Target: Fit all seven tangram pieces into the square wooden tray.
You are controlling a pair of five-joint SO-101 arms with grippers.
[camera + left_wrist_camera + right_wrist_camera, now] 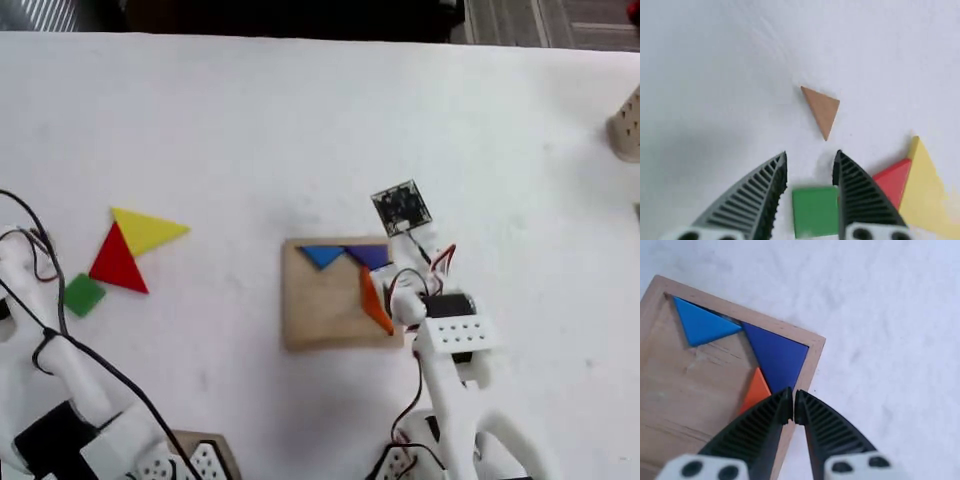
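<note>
The square wooden tray (pixel 312 318) lies mid-table with a light blue triangle (pixel 322 256), a dark blue triangle (pixel 370 257) and an orange piece (pixel 376 303) inside along its far and right sides. My right gripper (pixel 793 399) is shut with nothing in it, its tips over the tray's rim (pixel 812 365) beside the orange piece (pixel 756 387). To the left lie a yellow triangle (pixel 147 230), a red triangle (pixel 117 262) and a green square (pixel 84 295). My left gripper (pixel 810 155) is open above the green square (pixel 815 210). A tan wooden triangle (pixel 822 109) lies just beyond its tips.
A tan perforated object (pixel 625 125) stands at the table's right edge. The arms' bases and cables take up the near edge. Bare white table stretches across the far half and between the loose pieces and the tray.
</note>
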